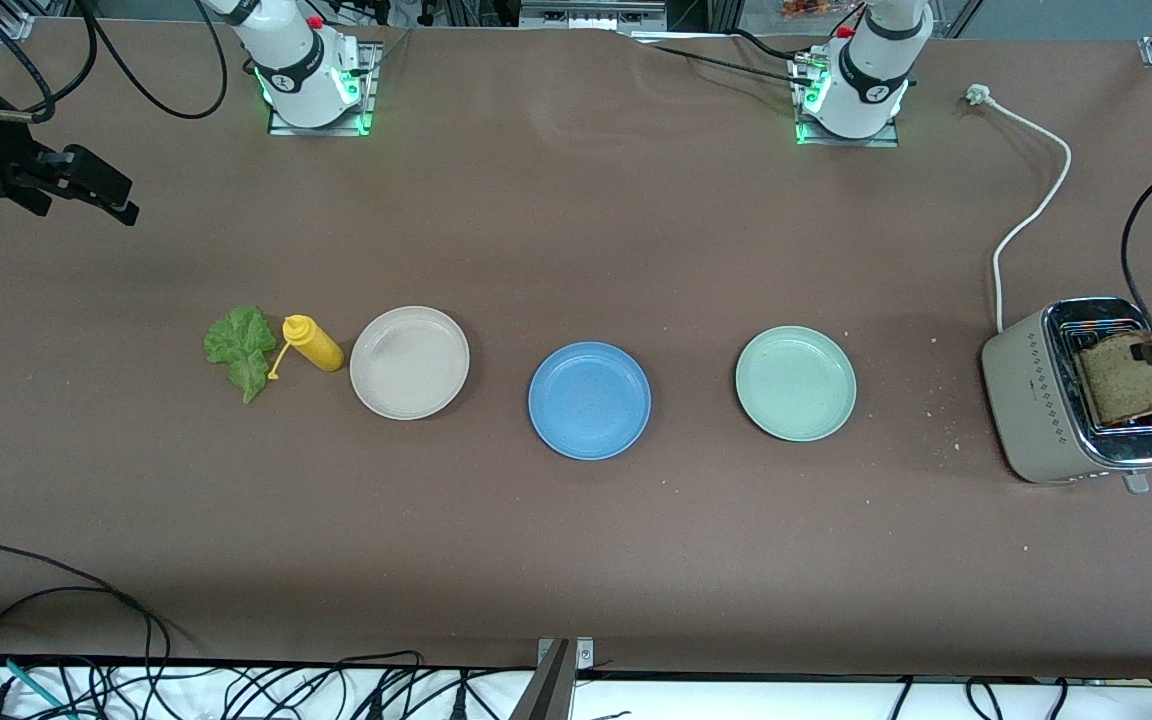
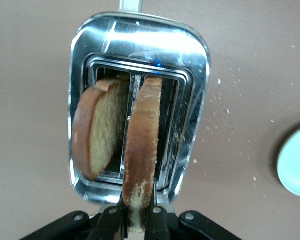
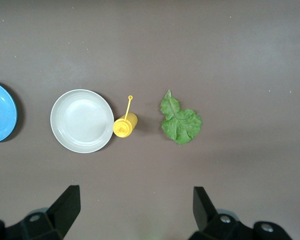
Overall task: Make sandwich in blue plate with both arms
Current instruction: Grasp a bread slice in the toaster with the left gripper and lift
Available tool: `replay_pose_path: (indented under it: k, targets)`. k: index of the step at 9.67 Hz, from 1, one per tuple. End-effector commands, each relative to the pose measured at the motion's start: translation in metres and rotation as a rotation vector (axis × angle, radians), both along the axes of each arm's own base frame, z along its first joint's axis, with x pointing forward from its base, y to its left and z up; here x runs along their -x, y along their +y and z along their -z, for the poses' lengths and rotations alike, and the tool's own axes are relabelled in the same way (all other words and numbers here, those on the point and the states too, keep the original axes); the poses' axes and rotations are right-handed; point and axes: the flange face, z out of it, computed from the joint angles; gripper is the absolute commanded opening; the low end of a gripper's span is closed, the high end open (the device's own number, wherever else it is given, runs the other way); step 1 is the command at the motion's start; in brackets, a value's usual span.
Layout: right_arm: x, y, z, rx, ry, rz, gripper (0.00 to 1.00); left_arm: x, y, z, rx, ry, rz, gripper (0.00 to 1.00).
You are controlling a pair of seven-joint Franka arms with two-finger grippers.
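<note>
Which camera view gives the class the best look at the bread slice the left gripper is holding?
The left wrist view: the left gripper is shut on the bread slice seen edge-on, standing in the toaster beside a second slice. The front view shows the held slice small at the table's end. The right wrist view shows no bread.

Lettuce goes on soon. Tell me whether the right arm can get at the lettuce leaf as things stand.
Probably yes. The right claw hangs open in the air at its own end of the table, holding nothing. The lettuce leaf lies flat and uncovered. Only the yellow bottle stands close beside it, so a descent from above looks free.
</note>
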Motion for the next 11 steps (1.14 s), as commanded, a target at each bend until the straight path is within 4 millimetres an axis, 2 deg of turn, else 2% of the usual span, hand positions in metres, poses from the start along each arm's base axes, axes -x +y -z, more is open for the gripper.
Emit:
replay_pose_path:
  k: [1,3,4,5,6,9,11]
  targets:
    - [0.006,0.001,-0.004,-0.015,0.003,0.007,1.0,0.019,-0.015,-0.072,0.002,0.013,0.031,0.0]
    - [0.006,0.001,-0.005,-0.015,0.003,0.007,1.0,0.04,-0.033,-0.116,0.002,0.019,0.036,0.0]
    - [0.006,0.001,-0.004,-0.015,0.004,0.007,1.0,0.045,-0.054,-0.134,0.006,0.015,0.056,0.0]
    - [0.006,0.0,-0.004,-0.015,0.004,0.009,1.0,0.048,-0.076,-0.142,0.003,0.033,0.022,0.0]
    - [0.006,0.001,-0.004,-0.015,0.003,0.007,1.0,0.044,-0.104,-0.138,0.037,0.046,-0.038,0.0]
    - [0.006,0.0,-0.004,-0.015,0.004,0.009,1.0,0.03,-0.161,-0.13,0.183,0.052,-0.236,0.0]
    - [0.006,0.0,-0.004,-0.015,0.003,0.009,1.0,0.017,-0.216,-0.115,0.205,0.046,-0.353,0.0]
